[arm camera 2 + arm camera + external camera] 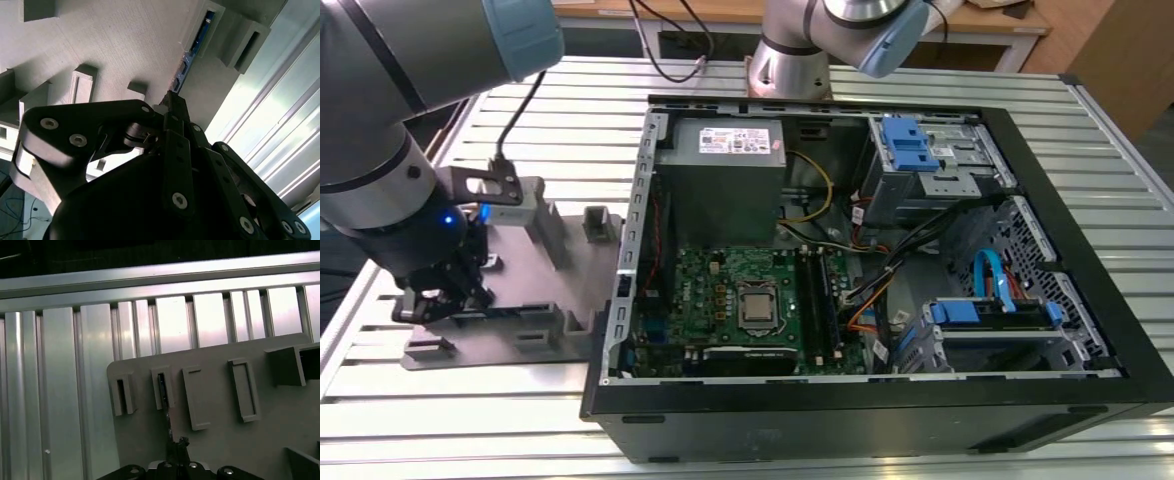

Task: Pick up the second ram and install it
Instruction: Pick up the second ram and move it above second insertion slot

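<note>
The second ram (192, 50) is set edge-on with 1 end in a narrow pocket of the grey holder plate (220, 445), which lies on the ribbed metal surface (480, 400) at the exterior view's left of the open computer case (854, 425). Its long axis runs from that pocket straight toward the tool (172, 107), seen as a thin dark line in both wrist views. The tool's fingers are drawn narrow and pinch the strip's near end.
</note>
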`<state>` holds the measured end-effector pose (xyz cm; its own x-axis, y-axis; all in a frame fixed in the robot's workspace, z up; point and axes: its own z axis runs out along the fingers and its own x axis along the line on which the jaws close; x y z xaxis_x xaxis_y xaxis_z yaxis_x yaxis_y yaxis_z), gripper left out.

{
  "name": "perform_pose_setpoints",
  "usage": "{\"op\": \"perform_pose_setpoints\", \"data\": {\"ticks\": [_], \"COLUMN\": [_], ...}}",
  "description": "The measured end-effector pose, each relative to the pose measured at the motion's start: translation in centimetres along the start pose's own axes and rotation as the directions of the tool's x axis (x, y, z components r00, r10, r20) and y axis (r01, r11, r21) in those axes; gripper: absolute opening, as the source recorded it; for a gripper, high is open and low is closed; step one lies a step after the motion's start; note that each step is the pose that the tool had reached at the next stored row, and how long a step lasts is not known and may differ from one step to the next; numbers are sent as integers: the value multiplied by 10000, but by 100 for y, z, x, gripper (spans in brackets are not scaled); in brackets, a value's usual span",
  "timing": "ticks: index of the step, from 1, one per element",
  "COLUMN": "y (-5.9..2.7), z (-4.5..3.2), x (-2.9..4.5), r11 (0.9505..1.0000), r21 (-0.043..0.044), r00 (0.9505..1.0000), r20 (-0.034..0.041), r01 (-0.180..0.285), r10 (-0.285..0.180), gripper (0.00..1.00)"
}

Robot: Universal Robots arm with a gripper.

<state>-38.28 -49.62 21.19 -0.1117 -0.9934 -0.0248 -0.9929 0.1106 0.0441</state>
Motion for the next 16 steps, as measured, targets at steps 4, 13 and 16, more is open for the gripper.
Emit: {"op": "perform_pose_setpoints", "data": {"ticks": [4,13,16], "y": [0,0,0], "z": [0,0,0], "x": [0,0,0], "r11": [9997,9969,9949], "r21": [-6,-20,-27], "r00": [9997,9969,9948], "r20": [-10,-34,-44], "r01": [237,781,1013], "r10": [-237,-781,-1013], "gripper": [7,7,7]}}
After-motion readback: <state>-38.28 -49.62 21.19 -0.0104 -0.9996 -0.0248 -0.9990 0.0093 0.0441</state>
